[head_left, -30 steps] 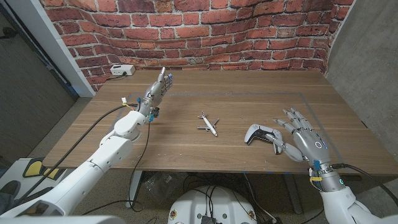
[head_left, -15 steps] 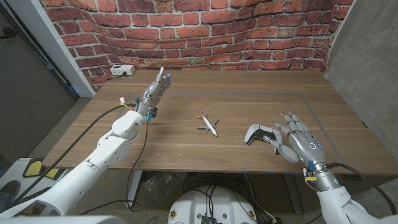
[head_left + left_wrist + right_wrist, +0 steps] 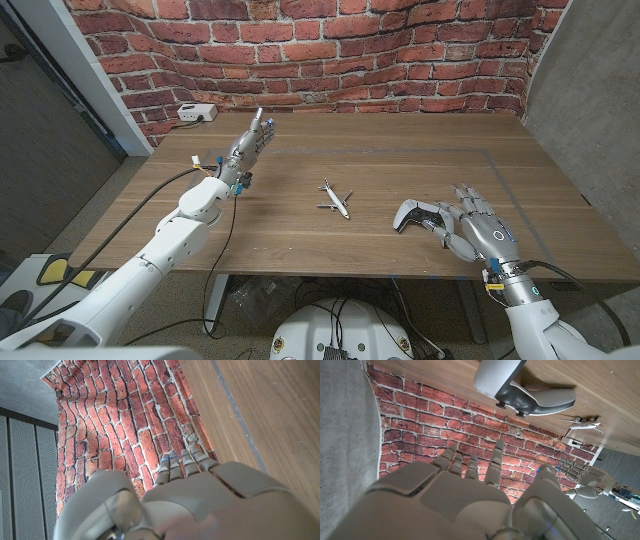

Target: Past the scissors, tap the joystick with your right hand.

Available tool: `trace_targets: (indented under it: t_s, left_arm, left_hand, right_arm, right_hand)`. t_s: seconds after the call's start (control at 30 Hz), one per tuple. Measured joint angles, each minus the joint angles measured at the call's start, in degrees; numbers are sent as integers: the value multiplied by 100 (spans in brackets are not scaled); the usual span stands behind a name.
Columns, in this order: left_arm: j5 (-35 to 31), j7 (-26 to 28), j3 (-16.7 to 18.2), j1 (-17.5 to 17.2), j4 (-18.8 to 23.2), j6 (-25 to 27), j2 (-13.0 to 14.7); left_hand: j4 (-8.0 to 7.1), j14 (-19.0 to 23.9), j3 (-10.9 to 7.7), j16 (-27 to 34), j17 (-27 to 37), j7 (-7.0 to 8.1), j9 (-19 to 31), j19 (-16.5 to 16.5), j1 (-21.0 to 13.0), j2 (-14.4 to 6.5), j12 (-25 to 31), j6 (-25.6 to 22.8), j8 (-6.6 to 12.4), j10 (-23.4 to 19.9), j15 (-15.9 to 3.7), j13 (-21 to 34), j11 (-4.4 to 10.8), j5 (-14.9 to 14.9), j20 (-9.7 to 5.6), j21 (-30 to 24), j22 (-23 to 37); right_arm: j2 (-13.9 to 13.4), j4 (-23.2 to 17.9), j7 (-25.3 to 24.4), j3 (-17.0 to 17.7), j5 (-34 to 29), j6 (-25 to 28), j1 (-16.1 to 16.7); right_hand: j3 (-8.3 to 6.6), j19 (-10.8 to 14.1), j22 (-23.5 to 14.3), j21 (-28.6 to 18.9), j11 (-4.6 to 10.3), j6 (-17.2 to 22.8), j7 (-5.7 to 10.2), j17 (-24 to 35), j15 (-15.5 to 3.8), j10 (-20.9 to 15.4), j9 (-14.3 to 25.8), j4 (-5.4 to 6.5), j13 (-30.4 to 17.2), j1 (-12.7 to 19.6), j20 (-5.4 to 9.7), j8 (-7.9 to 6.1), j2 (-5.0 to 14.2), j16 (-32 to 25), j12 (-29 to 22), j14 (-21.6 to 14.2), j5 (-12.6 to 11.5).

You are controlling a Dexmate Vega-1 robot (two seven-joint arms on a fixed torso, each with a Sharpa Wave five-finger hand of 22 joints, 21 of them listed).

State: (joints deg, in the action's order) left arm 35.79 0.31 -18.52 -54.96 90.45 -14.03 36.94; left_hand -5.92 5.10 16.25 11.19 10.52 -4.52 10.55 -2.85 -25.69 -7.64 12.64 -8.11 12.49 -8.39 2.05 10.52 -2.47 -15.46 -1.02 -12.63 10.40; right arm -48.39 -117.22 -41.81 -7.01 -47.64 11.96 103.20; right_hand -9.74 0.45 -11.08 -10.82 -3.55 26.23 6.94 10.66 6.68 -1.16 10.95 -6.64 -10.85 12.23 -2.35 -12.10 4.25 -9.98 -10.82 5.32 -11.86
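A white and black game controller (image 3: 412, 214) with joysticks lies on the wooden table (image 3: 400, 160), right of centre. My right hand (image 3: 476, 232) is just to its right, fingers spread and holding nothing, with its fingertips (image 3: 441, 222) at the controller's right grip. The right wrist view has the controller (image 3: 525, 387) just beyond my right hand (image 3: 470, 495). My left hand (image 3: 250, 146) is raised over the table's far left with straight fingers, holding nothing; the left wrist view looks past my left hand (image 3: 185, 500) to the brick wall. I see no scissors.
A small white toy plane (image 3: 335, 199) lies at the table's middle, left of the controller. A white box (image 3: 196, 113) sits at the far left corner by the brick wall. A taped outline (image 3: 495, 160) marks the tabletop.
My right hand has come down and shifted slightly left, its fingertips still at the controller's right grip. The left arm, the plane and the controller have stayed put.
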Motion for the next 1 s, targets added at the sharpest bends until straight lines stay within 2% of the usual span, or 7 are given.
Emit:
trace_targets:
  t_s: [0.23,0.3,1.0]
  left_arm:
    - [0,-4,0,1,-11,-25,-3]
    - [0,-3,0,1,-11,-26,-3]
    - [17,7,44,-102,79,-65,35]
  left_hand:
    - [0,0,0,0,0,0,0,22,0,0,0,0,0,0,0,0,0,0,22,0,0]
    - [0,0,0,0,0,0,0,22,0,0,0,0,0,0,0,0,0,0,22,0,0]
    - [0,0,0,0,0,-31,-1,21,0,0,-45,-31,-22,1,0,29,1,22,21,0,0]
  right_arm:
    - [-123,4,3,-119,152,142,-33]
    - [-144,13,3,-146,152,142,-43]
    - [-369,207,-159,-519,720,361,-310]
  right_hand:
    - [0,0,0,-45,22,112,12,0,-31,-23,0,0,0,23,0,0,-24,-41,-44,-32,21]
    - [0,1,0,-45,23,112,12,0,-31,-23,0,0,0,24,0,-40,-24,-41,-44,-32,21]
    - [-55,75,1,-88,31,174,11,1,-52,-157,0,-55,1,121,30,-17,-16,-64,-129,-156,43]
